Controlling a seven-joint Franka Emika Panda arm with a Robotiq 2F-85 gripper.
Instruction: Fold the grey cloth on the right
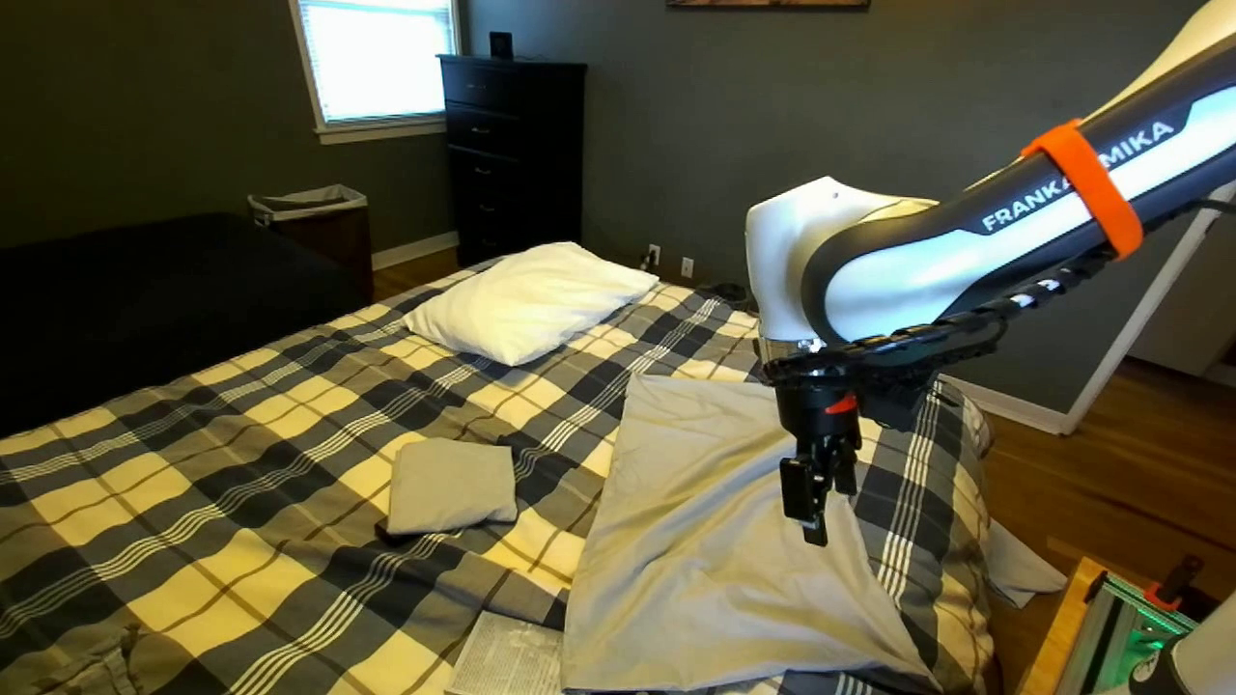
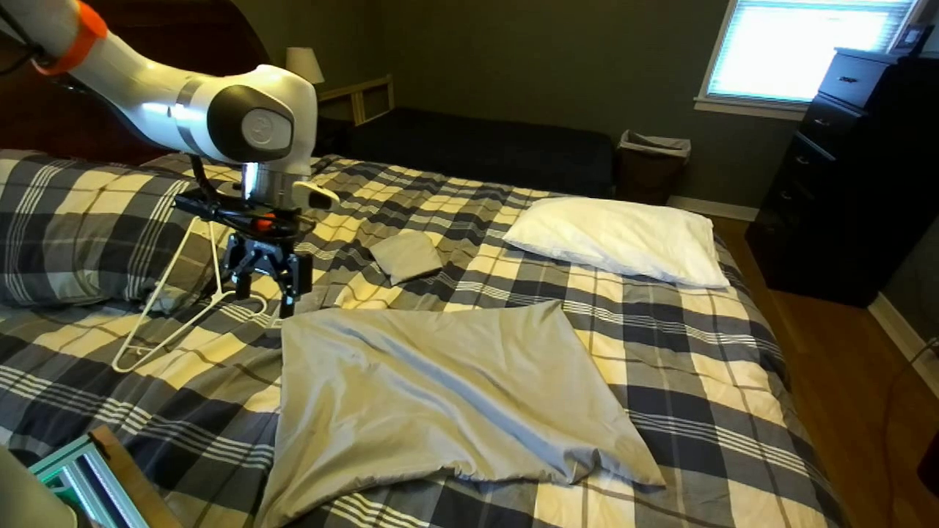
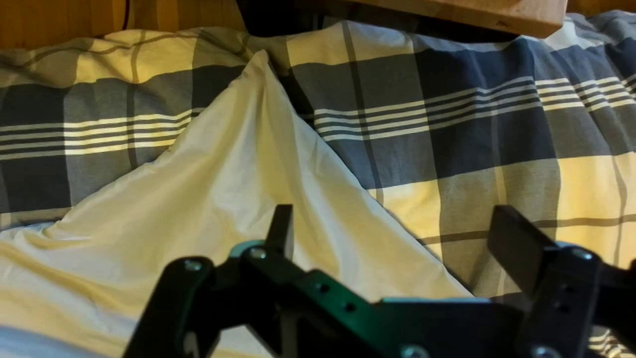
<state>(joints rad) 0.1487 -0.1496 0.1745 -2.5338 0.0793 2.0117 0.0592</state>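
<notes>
One arm (image 2: 165, 103) hangs bent in an exterior view, its claw (image 2: 265, 301) pointing down by the edge of the grey cloth (image 2: 433, 389) spread on the bed (image 2: 704, 396), a hanger (image 2: 218, 295) nearby. In an exterior view, a folded cloth (image 1: 452, 486) and white pillow (image 1: 531, 301) lie well apart. In the wrist view, empty jaws stand wide apart.

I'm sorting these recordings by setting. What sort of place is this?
Most likely a bedroom in a home: a plaid-covered bed takes up much of both exterior views, a white pillow lies on it, and a dark chest of drawers stands beyond it.
</notes>
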